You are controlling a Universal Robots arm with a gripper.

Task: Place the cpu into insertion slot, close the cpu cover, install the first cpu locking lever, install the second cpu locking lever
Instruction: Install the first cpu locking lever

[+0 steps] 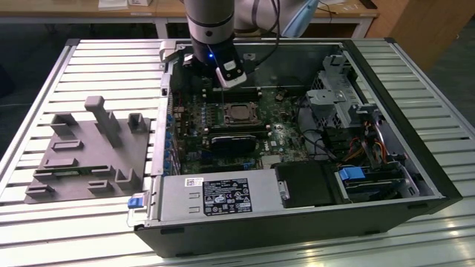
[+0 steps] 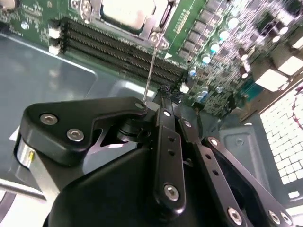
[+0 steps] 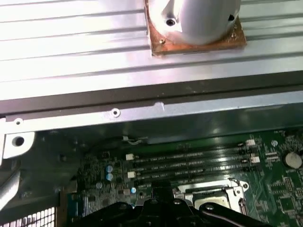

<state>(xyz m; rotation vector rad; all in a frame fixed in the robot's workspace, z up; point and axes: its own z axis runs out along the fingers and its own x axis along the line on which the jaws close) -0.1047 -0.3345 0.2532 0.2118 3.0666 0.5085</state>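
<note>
Exterior view: shows the arm (image 1: 210, 28) upright inside an open case (image 1: 297, 236) on the slatted tabletop (image 1: 434, 72), its end close by the cpu (image 1: 239, 113), flat near the case's middle.

Second wrist view: shows the tool (image 2: 164, 94) closed, tips meeting just beside a thin upright lever (image 2: 150, 66) rising from beside the cpu; not gripping it.

First wrist view: looks past the tool's black links to the cover (image 3: 213, 188), down flat, beside the long memory slots (image 3: 189, 163).

One open black computer case (image 1: 297, 236), one green motherboard (image 1: 286, 142), one square silvery cpu (image 1: 239, 113), one silvery power supply box (image 1: 178, 200), four long black slots (image 3: 189, 165)
</note>
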